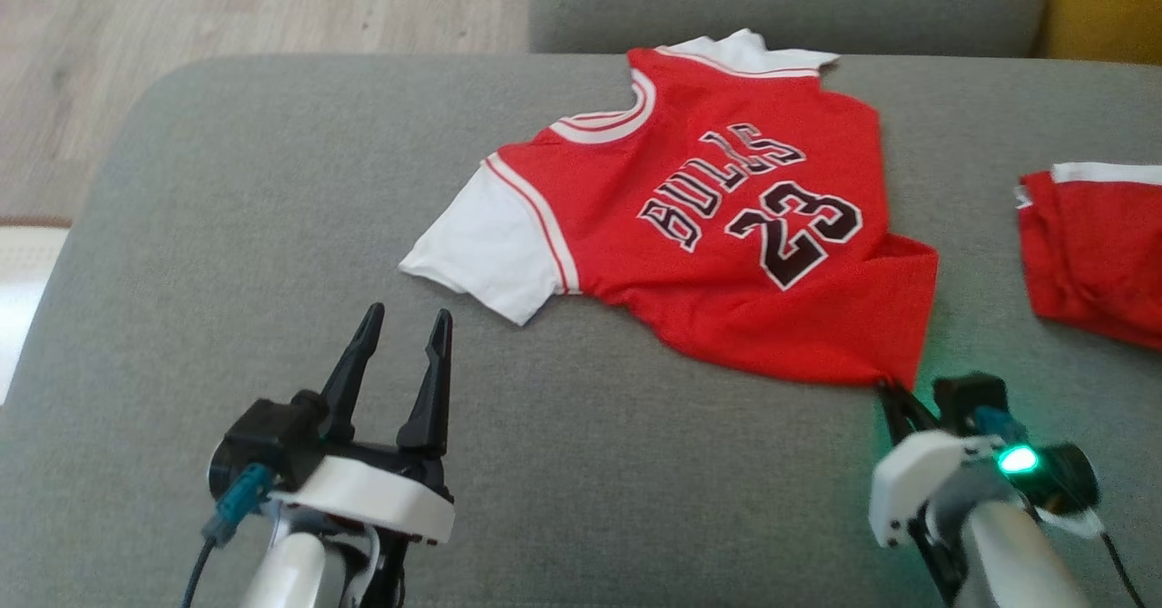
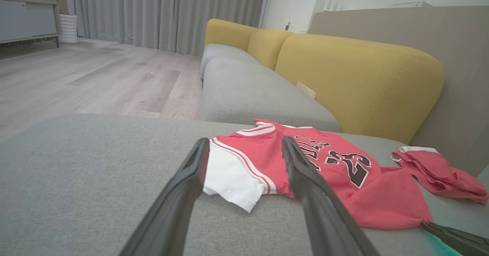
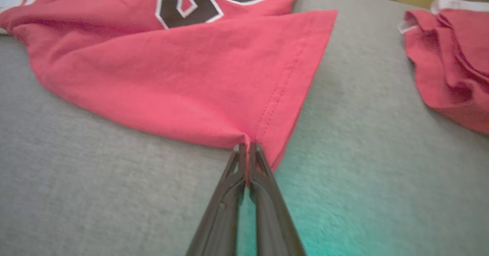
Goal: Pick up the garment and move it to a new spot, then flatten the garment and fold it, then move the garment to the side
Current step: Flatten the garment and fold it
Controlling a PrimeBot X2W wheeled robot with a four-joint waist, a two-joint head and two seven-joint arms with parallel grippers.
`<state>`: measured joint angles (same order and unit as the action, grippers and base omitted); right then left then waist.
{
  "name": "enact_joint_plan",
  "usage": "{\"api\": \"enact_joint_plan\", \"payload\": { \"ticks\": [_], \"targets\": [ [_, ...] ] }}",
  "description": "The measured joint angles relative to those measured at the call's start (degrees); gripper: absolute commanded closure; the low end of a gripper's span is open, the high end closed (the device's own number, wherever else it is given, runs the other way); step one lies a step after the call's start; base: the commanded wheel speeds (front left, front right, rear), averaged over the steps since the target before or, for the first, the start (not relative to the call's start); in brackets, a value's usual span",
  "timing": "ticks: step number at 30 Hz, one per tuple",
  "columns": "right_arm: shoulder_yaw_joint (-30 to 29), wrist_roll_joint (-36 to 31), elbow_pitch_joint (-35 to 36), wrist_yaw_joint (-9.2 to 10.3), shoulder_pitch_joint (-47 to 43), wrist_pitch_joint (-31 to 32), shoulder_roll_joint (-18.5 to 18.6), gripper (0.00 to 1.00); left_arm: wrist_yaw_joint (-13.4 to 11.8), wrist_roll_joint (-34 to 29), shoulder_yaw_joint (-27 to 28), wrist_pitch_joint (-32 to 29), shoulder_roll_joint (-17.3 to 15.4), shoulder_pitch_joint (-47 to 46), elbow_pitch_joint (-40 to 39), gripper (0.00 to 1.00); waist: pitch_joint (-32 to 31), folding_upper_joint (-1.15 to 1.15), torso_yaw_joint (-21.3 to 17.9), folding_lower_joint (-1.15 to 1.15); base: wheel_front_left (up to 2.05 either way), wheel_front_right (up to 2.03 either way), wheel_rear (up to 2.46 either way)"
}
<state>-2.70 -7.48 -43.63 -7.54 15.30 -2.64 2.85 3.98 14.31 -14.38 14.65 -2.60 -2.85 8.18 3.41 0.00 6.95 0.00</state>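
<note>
Grey fabric covered the broad cushion (image 1: 227, 227) in front of us. On it the red jersey (image 1: 726, 218) lay spread out, right of the middle and toward the far side, with its white sleeves out and the black "BULLS 23" lettering facing up. A second red garment (image 1: 1098, 254) with a white band sat crumpled at the cushion's right edge, apart from the jersey, with a strip of grey between them. Beyond the cushion we saw another grey seat (image 2: 248, 91) with yellow backrests (image 2: 344, 72), then a pale wooden floor (image 1: 227, 0) and grey curtains (image 2: 164, 11) at the far wall.

The left gripper (image 1: 408, 313) hung well above the near left part of the cushion. Its two dark fingers were spread wide apart, with nothing between them and touching no cloth. They pointed toward the nearest white sleeve (image 1: 490, 245), and a stretch of grey cushion lay between the fingertips and that sleeve.

The right gripper (image 3: 246, 146) was at the jersey's near right hem corner. Its fingers were pressed tight together, pinching the stitched edge of the red cloth, which gathered into a small pucker at the tips. From that corner the hem ran taut up the jersey's right side. A green light (image 1: 1017, 460) on that wrist cast a green glow on the cushion beside the pinched corner.
</note>
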Motion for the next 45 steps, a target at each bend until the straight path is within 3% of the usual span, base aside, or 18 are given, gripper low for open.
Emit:
{"api": "enact_joint_plan", "payload": {
  "ticks": [18, 19, 20, 21, 35, 45],
  "targets": [
    [-8.77, -3.20, 13.04, 0.00, -10.88, 8.10, 0.25, 1.00, -0.54, 0.35, -0.04, 0.00, 0.00, 2.16, -0.25, 0.00, -3.74, 0.00, -4.27, 0.00, 0.00, 0.00, 0.00],
    [-8.72, -3.19, 13.55, 0.00, -11.19, 8.26, 0.23, 0.89, -0.54, 0.53, -0.04, 0.00, 0.00, 2.16, -0.25, 0.00, -3.75, 0.00, -4.28, 0.00, 0.00, 0.00, 0.00],
    [-8.61, -3.08, 14.03, 0.00, -11.45, 8.26, 0.18, 0.09, -0.54, 0.56, -0.04, 0.00, 0.00, 2.16, -0.25, 0.00, -3.77, 0.00, -4.27, 0.00, 0.00, 0.00, 0.00],
    [-8.50, -2.71, 14.55, 0.00, -11.57, 8.21, 0.11, 0.00, -0.53, 0.56, -0.05, 0.00, 0.00, 2.16, -0.25, 0.00, -3.80, 0.00, -4.25, 0.00, 0.00, 0.00, 0.00],
    [6.04, 13.04, 25.80, 0.00, -12.60, 1.10, -0.21, 0.00, -0.49, 0.55, 0.42, 0.00, 0.00, 2.22, -0.58, 0.00, -4.29, 0.00, -4.22, 0.00, 0.00, 0.00, 0.00],
    [7.79, 14.55, 25.94, 0.00, -13.76, 0.55, -0.20, 0.00, -0.40, 0.08, 0.40, 0.00, 0.00, 2.45, -0.71, 0.00, -4.39, 0.00, -3.75, 0.00, 0.00, 0.00, 0.00]
  ]
}}
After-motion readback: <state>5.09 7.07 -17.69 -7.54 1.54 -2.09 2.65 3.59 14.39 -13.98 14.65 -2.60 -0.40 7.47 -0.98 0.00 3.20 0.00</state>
